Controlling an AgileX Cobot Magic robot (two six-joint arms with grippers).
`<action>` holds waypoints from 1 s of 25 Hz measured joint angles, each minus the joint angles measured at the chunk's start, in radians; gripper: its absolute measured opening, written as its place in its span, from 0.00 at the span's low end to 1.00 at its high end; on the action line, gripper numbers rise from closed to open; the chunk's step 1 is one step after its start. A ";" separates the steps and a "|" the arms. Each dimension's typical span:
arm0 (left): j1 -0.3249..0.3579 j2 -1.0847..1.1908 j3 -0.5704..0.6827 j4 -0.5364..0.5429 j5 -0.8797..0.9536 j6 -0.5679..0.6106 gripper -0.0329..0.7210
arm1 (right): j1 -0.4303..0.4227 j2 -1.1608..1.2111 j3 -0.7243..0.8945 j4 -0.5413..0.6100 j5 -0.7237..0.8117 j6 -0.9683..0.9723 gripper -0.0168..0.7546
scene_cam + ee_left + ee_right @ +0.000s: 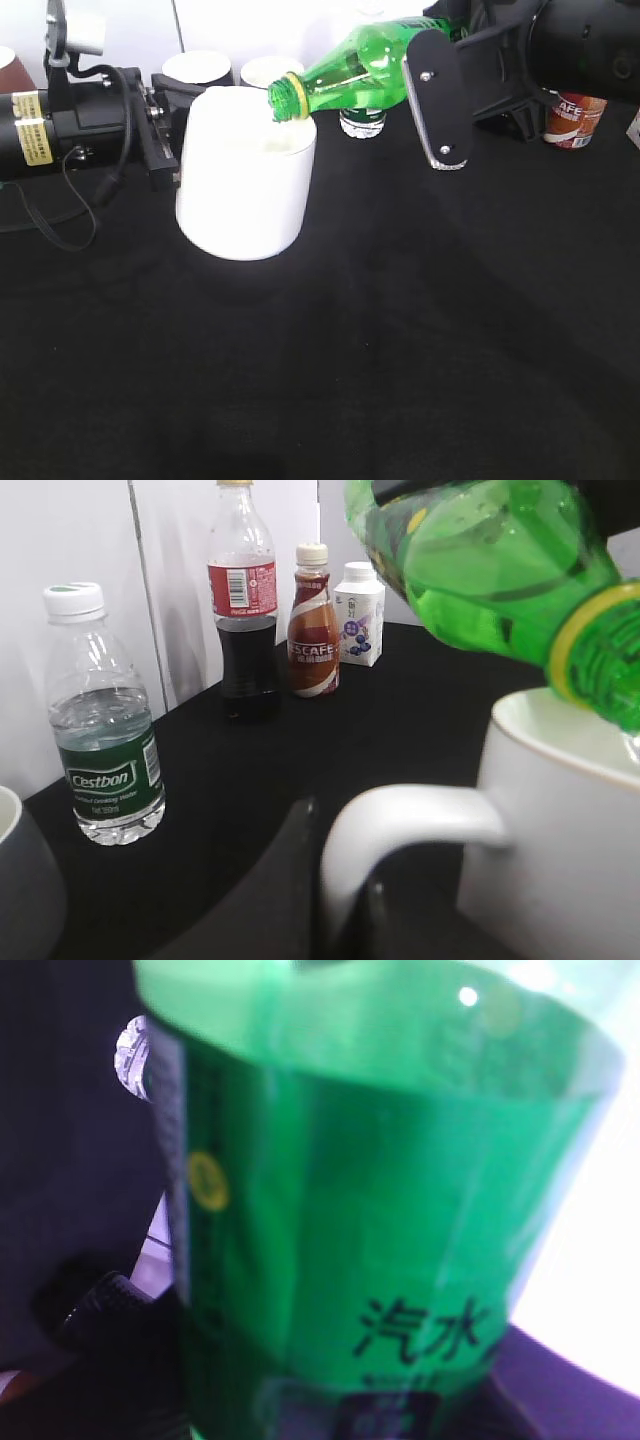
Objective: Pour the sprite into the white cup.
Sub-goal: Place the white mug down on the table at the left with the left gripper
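Right gripper [437, 95] clamped on the sprite [360, 68], one dark finger [436, 100] lying across the green body. Bottle tipped steeply, uncapped mouth just over the rim of the white cup [245, 175] — whether touching, cannot tell. Left gripper [165, 125] at the cup's left side, closed on the loop handle [400, 825]; in the left wrist view dark fingers [285, 880] hugging the handle's lower curve. Cup held upright above the black table [400, 340].

Inside the cup, a pale interior only; liquid level not discernible. Sprite translucent, bright at the shoulder, contents hard to read.

Left wrist view alone: a clear water bottle [105, 720] partly filled, a dark cola bottle [243, 600] about half full, a brown coffee bottle [313, 625], a small white carton [360, 600], and the edge of a grey mug [25, 880]. Right wrist view — mostly the green label [380, 1210] at close range, blurred, with dark printed characters.
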 joint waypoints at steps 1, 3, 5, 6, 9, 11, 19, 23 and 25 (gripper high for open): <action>0.000 0.000 0.000 0.000 0.000 0.000 0.09 | 0.000 0.000 0.000 -0.015 0.000 0.000 0.51; 0.000 0.000 0.000 0.000 0.000 0.000 0.09 | 0.000 0.000 -0.001 -0.030 0.000 0.000 0.51; 0.000 0.000 0.000 0.002 0.000 0.000 0.09 | 0.000 0.000 -0.002 -0.063 0.002 0.000 0.51; 0.000 0.000 0.000 0.004 0.001 0.000 0.09 | 0.000 0.000 -0.002 -0.067 0.002 0.000 0.51; 0.000 0.000 0.000 0.003 0.001 0.000 0.09 | 0.001 0.000 -0.002 -0.056 0.006 0.014 0.51; 0.000 0.000 0.000 -0.005 -0.007 0.000 0.09 | 0.001 0.000 -0.002 -0.039 0.000 0.065 0.51; 0.000 0.000 0.000 -0.051 -0.044 0.020 0.09 | 0.001 0.000 -0.002 0.129 -0.083 0.258 0.51; 0.000 0.000 0.000 -0.057 -0.044 0.020 0.09 | 0.001 0.000 -0.002 0.450 -0.141 0.448 0.50; 0.000 0.000 0.000 -0.057 -0.044 0.020 0.09 | 0.001 0.000 -0.002 0.614 -0.210 0.486 0.50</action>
